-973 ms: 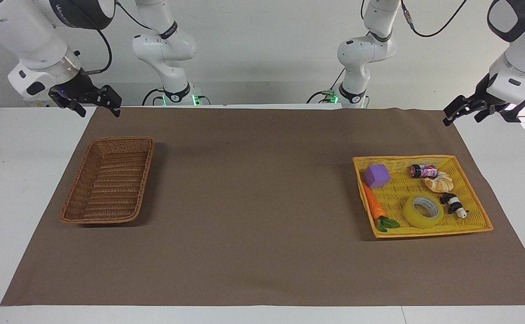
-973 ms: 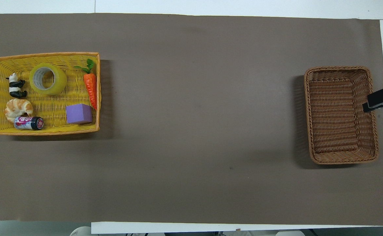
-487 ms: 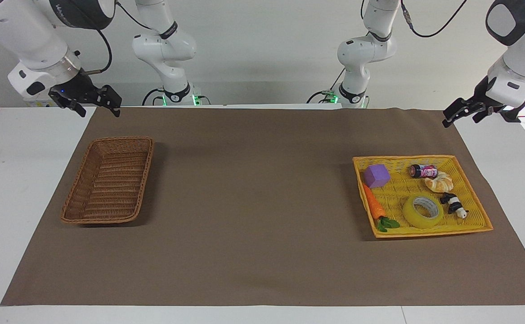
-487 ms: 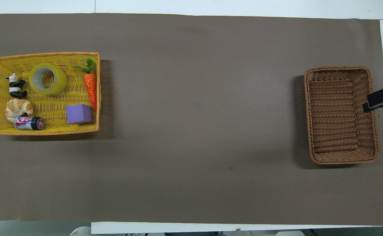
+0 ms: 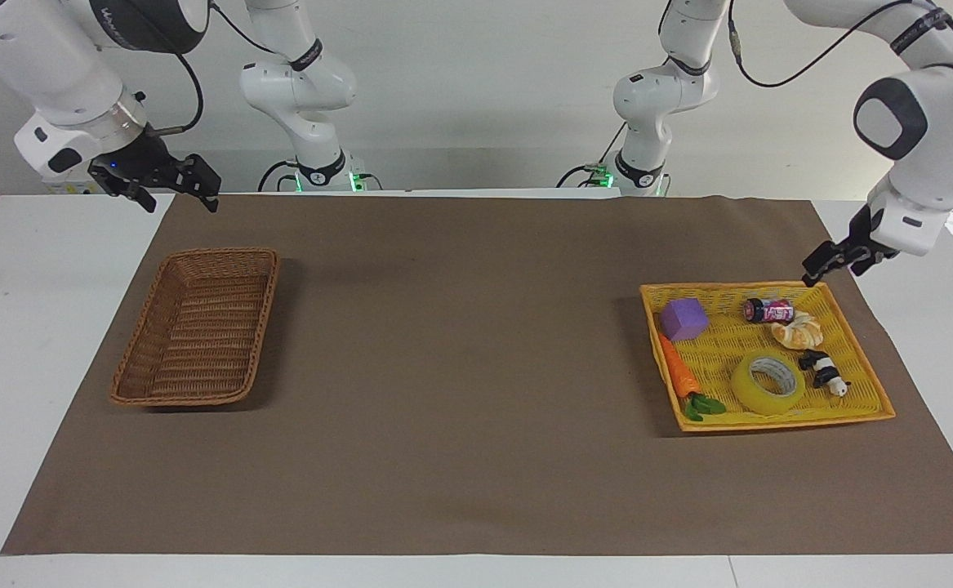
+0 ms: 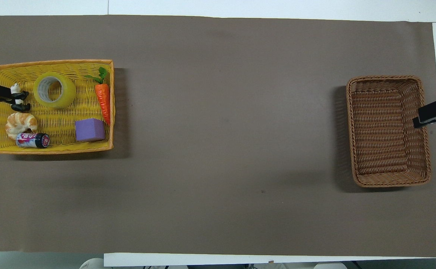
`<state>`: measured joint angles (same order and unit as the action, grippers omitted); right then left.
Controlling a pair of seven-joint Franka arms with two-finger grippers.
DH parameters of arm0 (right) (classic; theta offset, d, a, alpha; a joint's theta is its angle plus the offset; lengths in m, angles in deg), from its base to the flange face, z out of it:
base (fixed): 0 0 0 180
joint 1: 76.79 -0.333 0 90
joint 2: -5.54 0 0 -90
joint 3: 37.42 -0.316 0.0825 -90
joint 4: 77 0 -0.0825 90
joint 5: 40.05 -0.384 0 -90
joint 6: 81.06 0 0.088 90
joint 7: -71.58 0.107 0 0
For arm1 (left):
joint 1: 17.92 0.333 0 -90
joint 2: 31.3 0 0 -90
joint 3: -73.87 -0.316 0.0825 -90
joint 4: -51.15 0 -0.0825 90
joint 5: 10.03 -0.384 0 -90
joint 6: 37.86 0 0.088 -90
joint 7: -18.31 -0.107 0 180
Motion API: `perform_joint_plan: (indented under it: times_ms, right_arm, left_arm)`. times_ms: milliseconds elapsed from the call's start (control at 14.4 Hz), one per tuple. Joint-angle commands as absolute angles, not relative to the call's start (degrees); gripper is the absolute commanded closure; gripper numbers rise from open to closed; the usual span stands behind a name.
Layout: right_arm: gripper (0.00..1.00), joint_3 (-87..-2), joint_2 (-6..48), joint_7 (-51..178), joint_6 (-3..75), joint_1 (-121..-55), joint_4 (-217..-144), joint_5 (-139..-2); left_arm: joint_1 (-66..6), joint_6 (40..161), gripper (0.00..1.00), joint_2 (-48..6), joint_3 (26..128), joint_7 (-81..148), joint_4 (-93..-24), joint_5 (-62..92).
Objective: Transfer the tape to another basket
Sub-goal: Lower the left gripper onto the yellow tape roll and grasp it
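While the tape [image 5: 768, 384] lies in the yellow tray [image 5: 868, 359], the wicker basket [image 5: 196, 328] holds nothing — left gripper [image 5: 829, 263] near the tray, right gripper [image 5: 174, 186] waiting, both jaws open.

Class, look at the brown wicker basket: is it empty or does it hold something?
Empty. The wicker basket shows only bare woven floor in both views; the tape lies in the yellow tray.

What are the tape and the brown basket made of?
The tape looks like glossy, see-through yellow plastic film wound on a pale grey core, probably cardboard: light shines off its side. The basket looks like woven wicker or rattan, matte brown: you can see the strands plaited in rows. It could be plastic imitation.
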<state>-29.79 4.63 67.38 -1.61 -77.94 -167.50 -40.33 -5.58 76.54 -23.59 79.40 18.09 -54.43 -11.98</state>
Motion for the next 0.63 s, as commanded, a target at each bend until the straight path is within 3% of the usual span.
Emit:
perform_joint_plan:
  times_ms: [0, 417, 556]
  right_arm:
    - [0.0, -30.12, 3.35, 65.96, -1.52, -77.67, -169.02, -39.61]
    - [0.0, -30.12, 3.35, 65.96, -1.52, -77.67, -169.02, -39.61]
    - [0.0, -30.12, 3.35, 65.96, -1.52, -77.67, -169.02, -39.61]
  left_arm:
    - [-5.88, 87.88, 0.0, -14.8, 79.41, 18.39, -53.53, -11.7]
    - [-6.23, 93.09, 0.01, -9.77, 79.5, 18.39, -53.18, -11.7]
    - [-6.32, 93.45, 0.1, -9.5, 79.5, 18.31, -53.18, -11.79]
